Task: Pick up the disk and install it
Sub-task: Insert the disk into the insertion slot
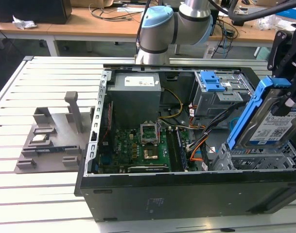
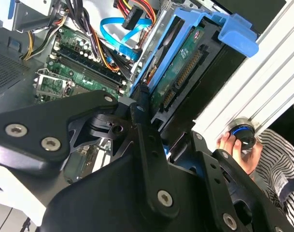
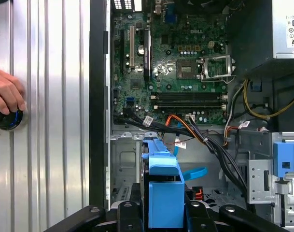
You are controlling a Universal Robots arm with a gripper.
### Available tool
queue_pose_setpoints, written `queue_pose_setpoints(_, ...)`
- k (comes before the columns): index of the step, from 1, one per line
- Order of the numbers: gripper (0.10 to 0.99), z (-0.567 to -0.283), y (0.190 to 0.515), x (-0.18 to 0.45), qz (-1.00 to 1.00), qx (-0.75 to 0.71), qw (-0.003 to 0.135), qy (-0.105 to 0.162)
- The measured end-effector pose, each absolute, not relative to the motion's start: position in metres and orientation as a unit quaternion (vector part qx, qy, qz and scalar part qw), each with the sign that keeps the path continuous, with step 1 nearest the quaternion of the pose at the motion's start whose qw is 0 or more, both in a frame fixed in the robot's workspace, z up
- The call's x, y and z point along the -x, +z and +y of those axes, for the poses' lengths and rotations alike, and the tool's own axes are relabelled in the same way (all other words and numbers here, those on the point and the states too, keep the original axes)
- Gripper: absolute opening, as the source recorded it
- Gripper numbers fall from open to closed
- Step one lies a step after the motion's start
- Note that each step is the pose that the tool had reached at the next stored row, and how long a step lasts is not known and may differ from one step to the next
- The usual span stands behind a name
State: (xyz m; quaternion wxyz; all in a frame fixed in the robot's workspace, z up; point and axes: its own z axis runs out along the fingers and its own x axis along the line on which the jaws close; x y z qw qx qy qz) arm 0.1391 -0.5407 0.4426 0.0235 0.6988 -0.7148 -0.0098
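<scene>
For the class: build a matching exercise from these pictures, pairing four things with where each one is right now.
Things:
1. silver hard disk in a blue plastic frame
2. grey metal cage with a blue latch
3. grey plastic parts holder
4. person's hand

Places:
A. on the slatted table outside the case
B. held tilted in the black gripper
C. on a round knob
D. fixed inside the case

Pairs: 1-B, 2-D, 3-A, 4-C

No print can be read except DELL on the motherboard. Blue-and-white label on the disk [image 1: 274, 128]: characters too small to tell. White sticker on the power supply [image 1: 142, 82]: same. Other markings on the motherboard [image 3: 175, 63]: too small to tell.
</scene>
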Motion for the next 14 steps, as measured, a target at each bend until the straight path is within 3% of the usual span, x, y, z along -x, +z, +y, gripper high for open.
queue_pose_setpoints(14,0.369,-0.541,0.402,-0.139,-0.715,-0.699,0.023,-0.010)
